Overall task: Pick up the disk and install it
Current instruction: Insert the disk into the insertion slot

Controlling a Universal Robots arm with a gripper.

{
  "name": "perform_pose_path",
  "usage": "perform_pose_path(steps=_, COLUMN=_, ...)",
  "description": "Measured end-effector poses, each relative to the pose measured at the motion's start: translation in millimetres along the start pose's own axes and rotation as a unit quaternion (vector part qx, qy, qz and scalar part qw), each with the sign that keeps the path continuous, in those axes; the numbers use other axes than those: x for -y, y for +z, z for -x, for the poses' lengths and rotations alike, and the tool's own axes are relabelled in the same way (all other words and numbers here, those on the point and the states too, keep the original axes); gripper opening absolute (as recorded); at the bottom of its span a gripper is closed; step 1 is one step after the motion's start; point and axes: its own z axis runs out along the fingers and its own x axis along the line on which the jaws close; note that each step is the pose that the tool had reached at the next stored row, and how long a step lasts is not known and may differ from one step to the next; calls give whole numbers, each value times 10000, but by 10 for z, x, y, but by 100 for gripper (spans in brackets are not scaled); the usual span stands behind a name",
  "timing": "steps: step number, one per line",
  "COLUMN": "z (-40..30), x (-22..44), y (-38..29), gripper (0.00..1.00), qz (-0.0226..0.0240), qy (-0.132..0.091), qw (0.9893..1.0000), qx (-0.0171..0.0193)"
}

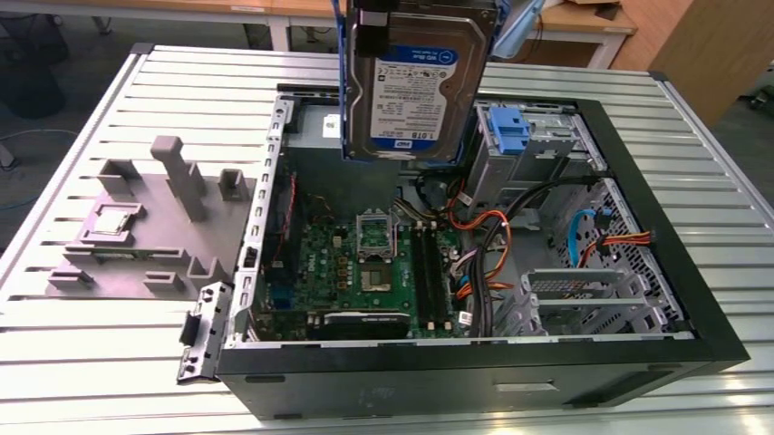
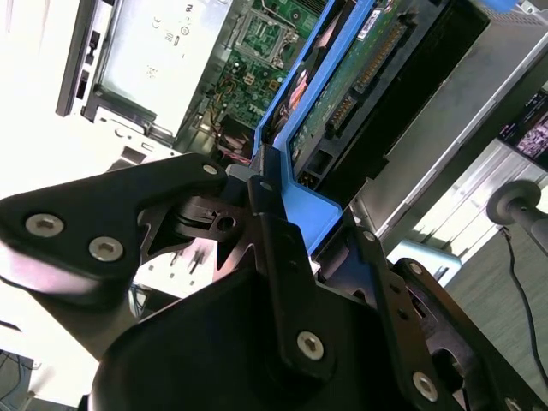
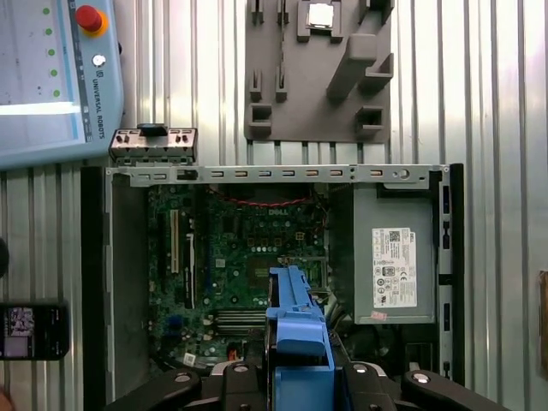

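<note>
The hand [image 2: 287, 214] was closed on the blue bracket [image 3: 298, 334] of the disk [image 1: 418, 86]. The disk hung upright in the air above the open computer case [image 1: 423, 388] on the tabletop [image 1: 97, 362].

Ribbed silver metal table [image 1: 109, 362] across the middle and lower frame of the exterior view, pale wooden desks [image 1: 217, 7] on white legs along the upper edge, wooden panel [image 1: 708, 45] at upper right — dark grey floor [image 1: 72, 82] at upper left, even light.

The pincer [image 2: 287, 201] is matte black, its angular link plates [image 2: 128, 214] fastened with round silver screws [image 2: 310, 345].
</note>
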Motion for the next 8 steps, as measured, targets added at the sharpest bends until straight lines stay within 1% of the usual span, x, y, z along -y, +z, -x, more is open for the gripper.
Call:
perform_pose_path(steps=4, z=-3, x=6, y=0, gripper=36, qz=0, qy=-1, qw=10000, qx=-1)
perform_pose_path(steps=8, z=-1, x=64, y=0, gripper=36, qz=0, qy=0, qw=10000, qx=-1)
